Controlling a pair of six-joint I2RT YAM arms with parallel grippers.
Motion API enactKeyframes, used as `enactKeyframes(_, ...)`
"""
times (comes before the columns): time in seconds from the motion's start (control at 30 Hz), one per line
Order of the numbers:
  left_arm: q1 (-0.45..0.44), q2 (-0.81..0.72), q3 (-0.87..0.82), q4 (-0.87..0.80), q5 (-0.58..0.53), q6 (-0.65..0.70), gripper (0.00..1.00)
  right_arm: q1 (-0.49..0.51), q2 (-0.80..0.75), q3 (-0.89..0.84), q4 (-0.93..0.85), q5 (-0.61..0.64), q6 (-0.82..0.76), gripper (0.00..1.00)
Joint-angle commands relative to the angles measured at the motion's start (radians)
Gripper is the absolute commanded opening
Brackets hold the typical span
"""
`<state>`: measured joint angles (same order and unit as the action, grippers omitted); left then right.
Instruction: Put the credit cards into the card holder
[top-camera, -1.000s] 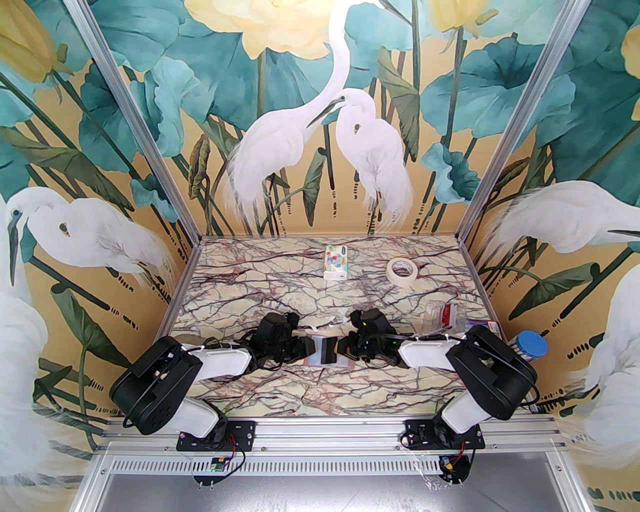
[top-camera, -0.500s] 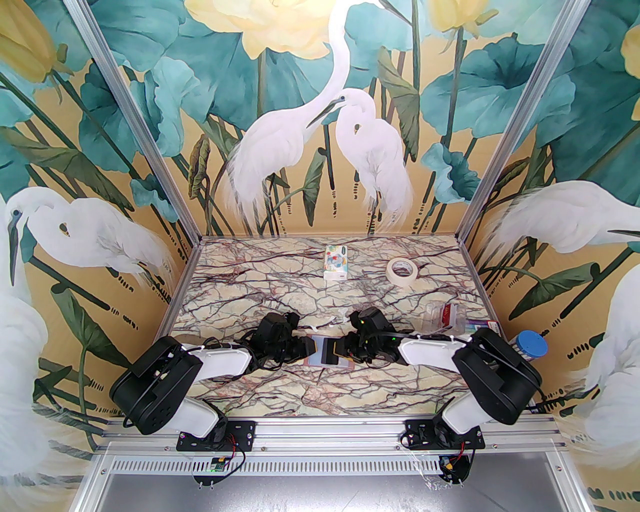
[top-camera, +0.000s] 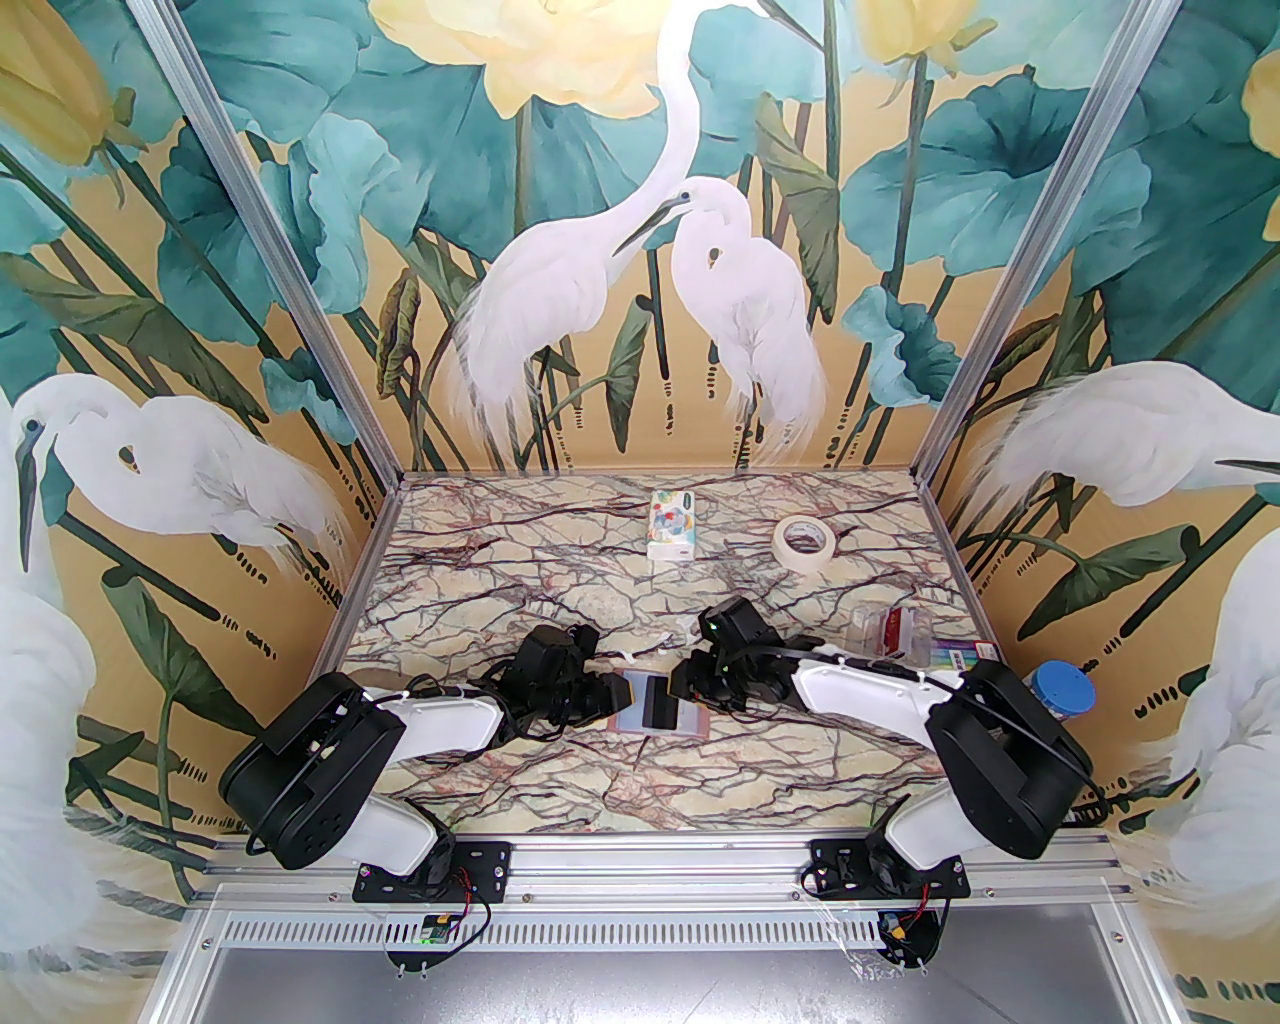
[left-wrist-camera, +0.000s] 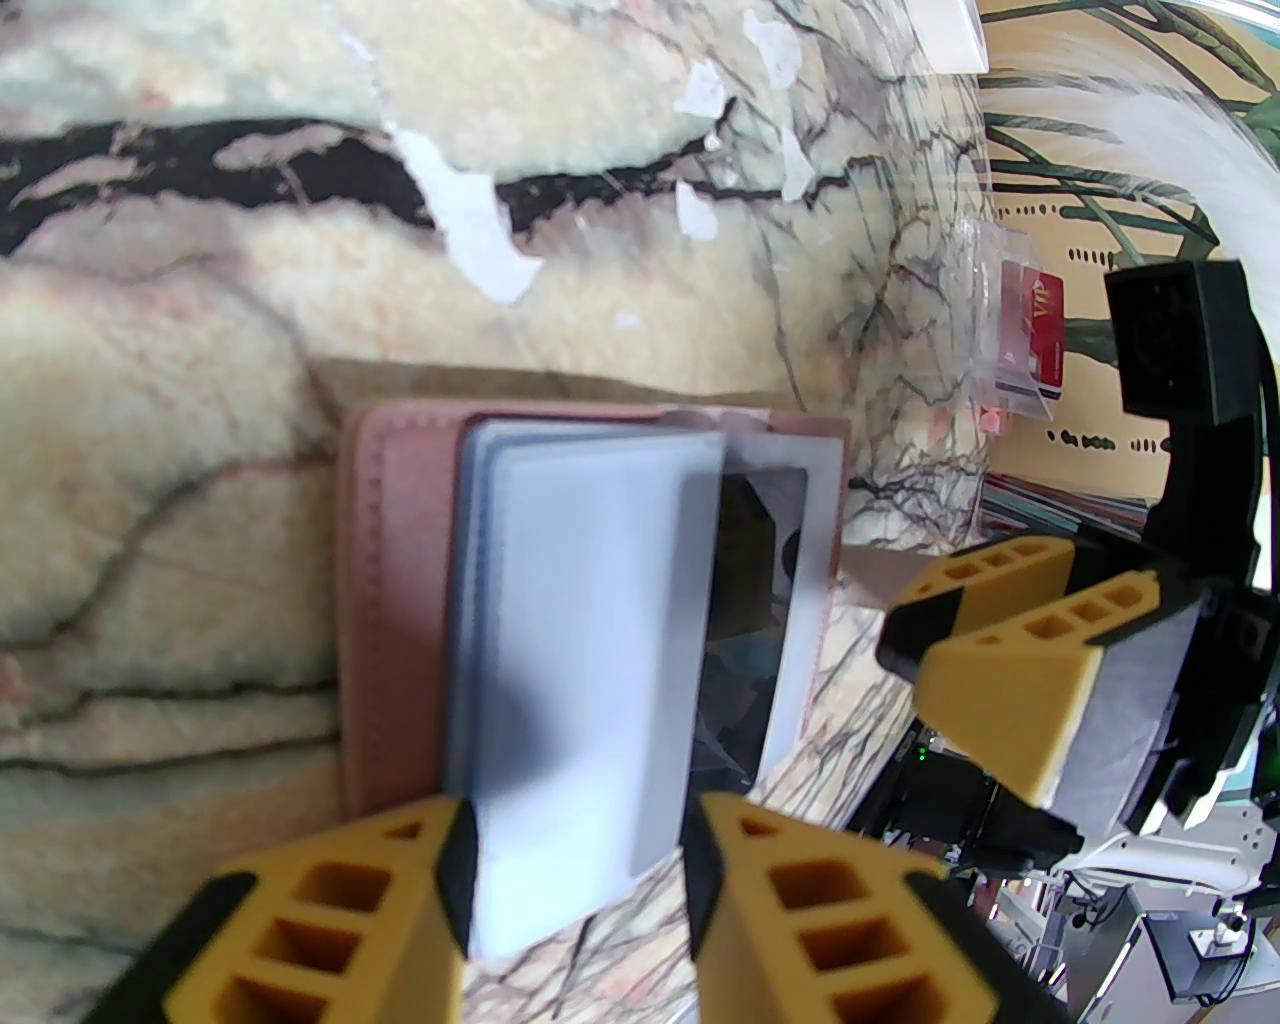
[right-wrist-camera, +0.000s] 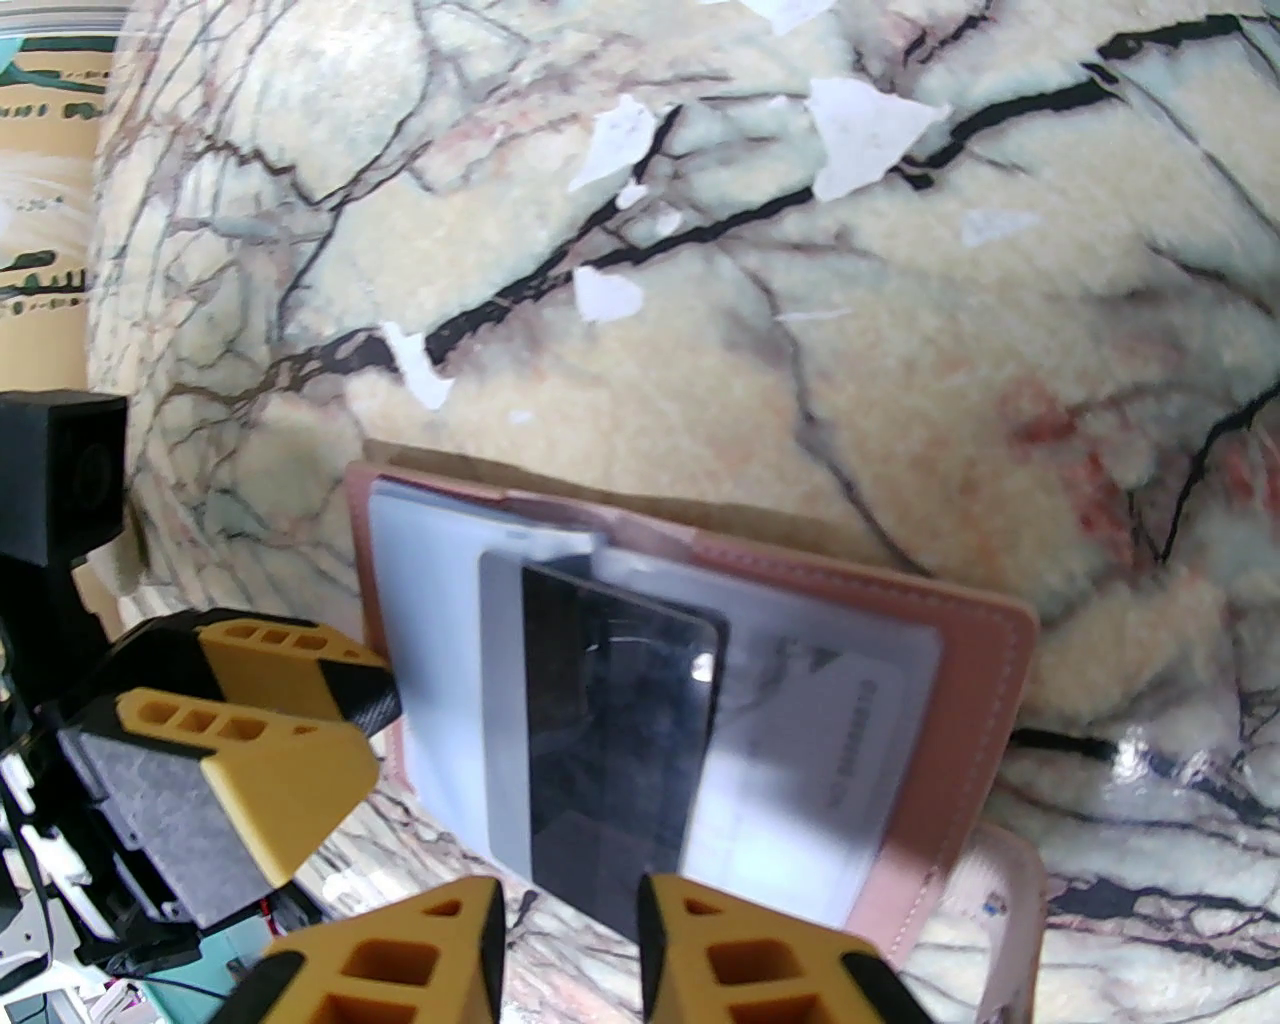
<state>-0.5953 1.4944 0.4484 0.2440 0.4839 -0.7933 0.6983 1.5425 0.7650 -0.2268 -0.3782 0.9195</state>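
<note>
An open card holder (right-wrist-camera: 965, 700), dusty pink, lies flat on a marbled table (right-wrist-camera: 900, 330), a little way in front of the two arm bases and between the arms.

At the card holder's left edge is the left gripper (left-wrist-camera: 578, 860). Its yellow fingers (left-wrist-camera: 330, 900) are part-way apart, one on each side of a frosted sleeve leaf (left-wrist-camera: 580, 620) that tilts up off the holder. I cannot tell whether they pinch the leaf or only flank it.

A credit card (right-wrist-camera: 610, 730) with a broad dark stripe lies across the card holder's middle. It appears only partly tucked into a sleeve. One end juts toward the right gripper (right-wrist-camera: 570, 930), which hangs just beside the card holder's right edge. Its jaws are apart and hold nothing. A second card (right-wrist-camera: 840, 770), pale with printed text, sits in a clear pocket on the other half of the holder.

The step in hand looks like seating the striped card fully. To do it well, the left gripper should keep the leaf lifted and the holder braced, because the light holder would likely skid on the smooth table. The right gripper should push the card's exposed end low and slowly, in line with the sleeve's opening, so the card neither buckles nor rides over the sleeve.

Just beyond the card holder lie torn paper scraps (right-wrist-camera: 860, 140). Farther off to its right is a clear plastic box (top-camera: 885, 630). Well beyond it, near the back wall, sit a tissue pack (top-camera: 672, 523) and a tape roll (top-camera: 805, 543).
</note>
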Motion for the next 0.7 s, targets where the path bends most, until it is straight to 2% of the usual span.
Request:
enactKeyframes(0.0,0.005,0.026,-0.010,0.001,-0.006,-0.007,0.40,0.017,0.036,0.038,-0.069,0.049,-0.007,0.28)
enactKeyframes(0.67,0.005,0.035,-0.013,0.009,-0.005,-0.007,0.40,0.049,0.109,0.089,-0.109,0.073,-0.008,0.29)
